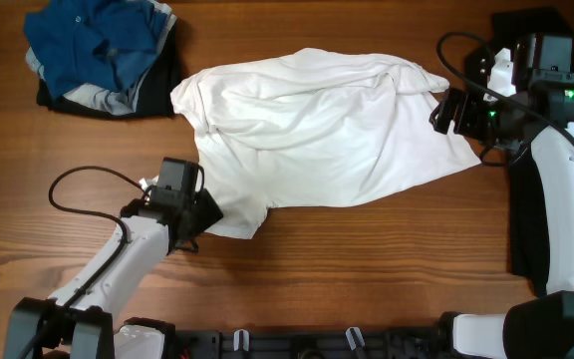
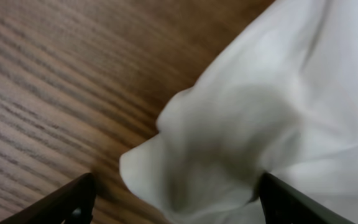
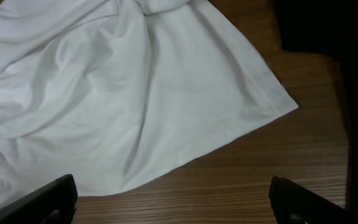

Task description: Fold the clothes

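Left gripper and right gripper both stand open at the white T-shirt's edges. Pinch one layer, pull taut.

Robot lab setup, wood-grain table, black cable, heaped laundry

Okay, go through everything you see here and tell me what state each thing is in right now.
white shirt: spread out, wrinkled, not folded.
pile of clothes: heaped, unfolded, beside the shirt's far-left end.
left gripper: open, the shirt's near-left corner lying between its fingers.
right gripper: open, at the shirt's right edge, holding nothing.
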Motion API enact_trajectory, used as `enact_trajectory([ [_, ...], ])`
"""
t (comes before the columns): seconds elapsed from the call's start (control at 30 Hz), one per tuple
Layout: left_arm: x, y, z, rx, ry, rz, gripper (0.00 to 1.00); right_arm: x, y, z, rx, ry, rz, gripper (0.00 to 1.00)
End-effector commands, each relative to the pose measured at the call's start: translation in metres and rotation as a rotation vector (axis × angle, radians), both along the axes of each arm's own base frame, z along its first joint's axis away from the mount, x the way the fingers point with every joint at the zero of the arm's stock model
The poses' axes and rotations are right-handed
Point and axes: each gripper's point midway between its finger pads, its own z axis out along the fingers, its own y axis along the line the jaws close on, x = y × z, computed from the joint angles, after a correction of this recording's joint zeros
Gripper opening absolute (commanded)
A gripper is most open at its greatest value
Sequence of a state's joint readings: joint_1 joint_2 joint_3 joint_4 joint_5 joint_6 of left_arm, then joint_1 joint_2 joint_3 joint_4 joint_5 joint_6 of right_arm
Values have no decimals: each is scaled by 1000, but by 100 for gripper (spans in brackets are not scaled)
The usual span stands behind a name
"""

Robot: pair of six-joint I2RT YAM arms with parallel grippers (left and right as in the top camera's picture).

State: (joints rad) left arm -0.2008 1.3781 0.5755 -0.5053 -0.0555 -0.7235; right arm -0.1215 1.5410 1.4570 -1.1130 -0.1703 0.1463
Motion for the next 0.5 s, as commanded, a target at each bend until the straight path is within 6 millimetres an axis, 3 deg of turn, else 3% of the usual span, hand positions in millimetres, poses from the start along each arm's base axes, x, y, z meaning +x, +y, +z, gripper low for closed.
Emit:
enact_trajectory([
  [0.0, -2, 0, -13, -21, -10, 21, 86, 0, -5, -7, -13, 18, -23, 100],
  [0.17, 7, -2, -10, -28, -47, 20, 84, -1, -5, -7, -12, 22, -23, 100],
  [0.3, 9, -4, -14, -35, -44, 17, 61, -1, -5, -7, -11, 22, -23, 100],
  [0.4, 11, -4, -23, -33, -32, 18, 50, -1, -5, -7, -12, 23, -21, 100],
  [0.47, 12, -7, -30, -45, -21, 14, 35, -1, -5, -8, -12, 24, -20, 100],
])
